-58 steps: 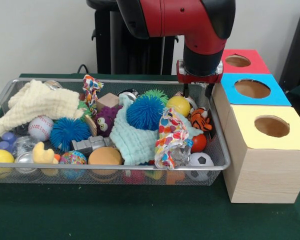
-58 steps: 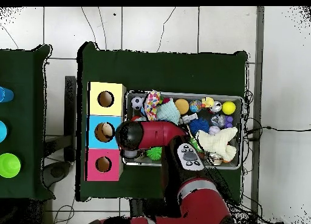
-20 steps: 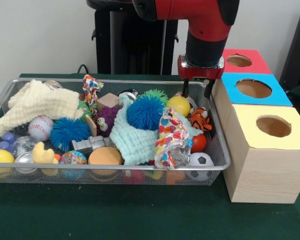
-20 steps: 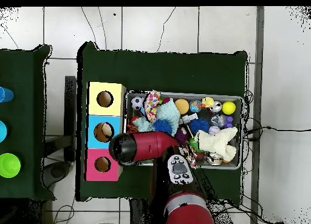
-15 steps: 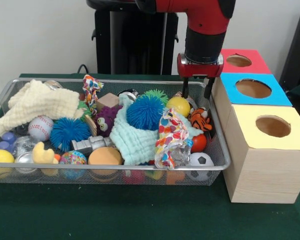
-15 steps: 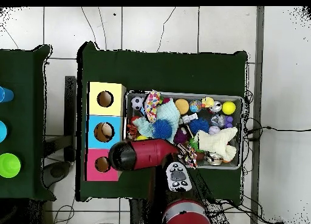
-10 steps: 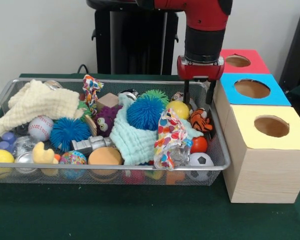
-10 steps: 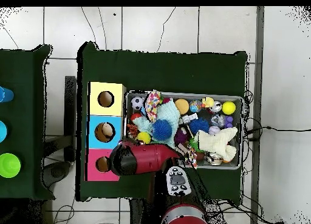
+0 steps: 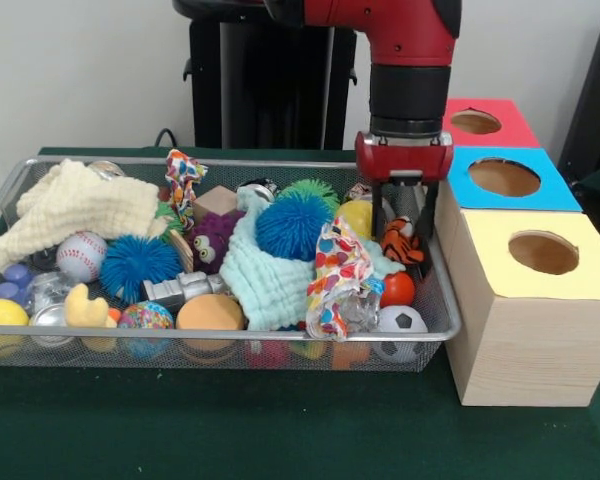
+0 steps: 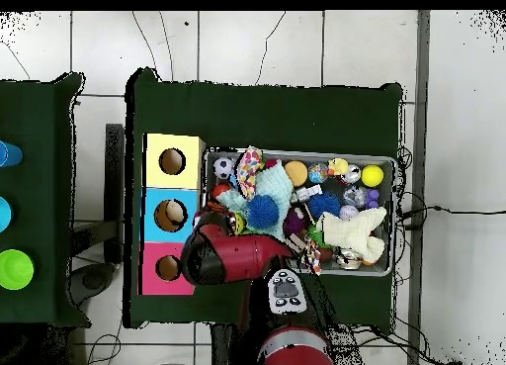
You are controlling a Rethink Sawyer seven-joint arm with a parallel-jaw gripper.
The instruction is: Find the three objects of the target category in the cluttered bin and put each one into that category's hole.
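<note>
My gripper hangs open at the right end of the wire bin, fingers down. One finger is beside the yellow ball and the other is near the bin's right wall. The orange striped tiger toy lies right under and between the fingers; I cannot tell whether they touch it. A blue spiky ball sits on a teal cloth to the left. In the overhead view the red arm covers the gripper and that corner of the bin.
Three wooden boxes with holes stand against the bin's right side: red, blue, yellow. The bin also holds a polka-dot cloth, soccer ball, cream cloth, baseball and several other toys.
The gripper has moved level at the bin's right end, over the tiger toy. It stays open. The toys have not shifted.
</note>
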